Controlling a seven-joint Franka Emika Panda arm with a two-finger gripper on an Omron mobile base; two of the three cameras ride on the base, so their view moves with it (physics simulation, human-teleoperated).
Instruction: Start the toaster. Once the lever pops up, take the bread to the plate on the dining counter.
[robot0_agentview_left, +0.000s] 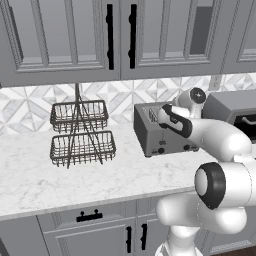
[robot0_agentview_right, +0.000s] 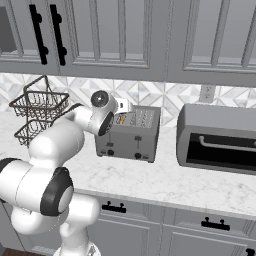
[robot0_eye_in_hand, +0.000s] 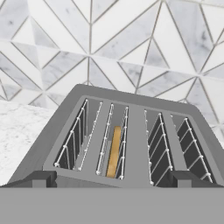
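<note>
The grey toaster (robot0_agentview_right: 131, 135) stands on the marble worktop against the tiled wall, its four slots seen from above in the hand view (robot0_eye_in_hand: 131, 131). The bread (robot0_eye_in_hand: 114, 151) sits deep in the second slot from the left, with only its tan edge showing. My gripper (robot0_eye_in_hand: 113, 180) hovers just above the toaster's near top edge, open, its two dark fingertips (robot0_eye_in_hand: 41, 178) wide apart with nothing between them. In the right base view the gripper (robot0_agentview_right: 125, 106) is at the toaster's upper left corner. The plate and the dining counter are out of view.
A larger grey toaster oven (robot0_agentview_right: 217, 140) stands right of the toaster. A two-tier wire basket rack (robot0_agentview_left: 80, 132) stands to the left on the worktop (robot0_agentview_left: 100, 175). Grey wall cabinets (robot0_agentview_left: 120, 35) hang overhead.
</note>
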